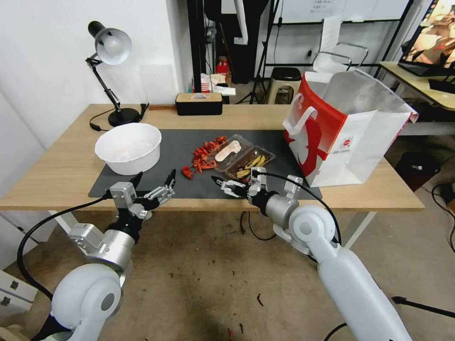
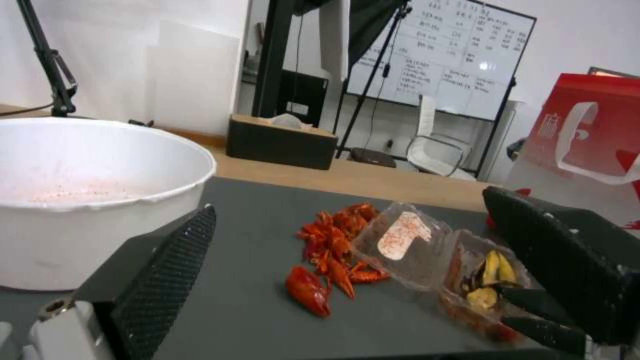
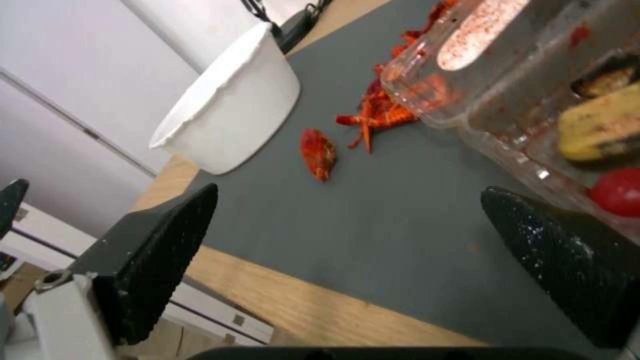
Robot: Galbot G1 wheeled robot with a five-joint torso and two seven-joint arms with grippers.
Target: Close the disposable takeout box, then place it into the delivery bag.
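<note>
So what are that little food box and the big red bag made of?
The takeout box looks like thin clear plastic: you can see the food and the dark mat through its glossy walls. The delivery bag seems to be stiff paper, creased flat at the folds, with a dull silvery lining, probably foil.

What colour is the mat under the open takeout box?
Dark grey, plain with no pattern; the mat shows best in the head view, beneath the takeout box.

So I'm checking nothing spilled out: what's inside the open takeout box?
The takeout box holds yellow and dark food in its near half; the sticker-marked lid half looks empty. Anything beneath the food is hidden.
</note>
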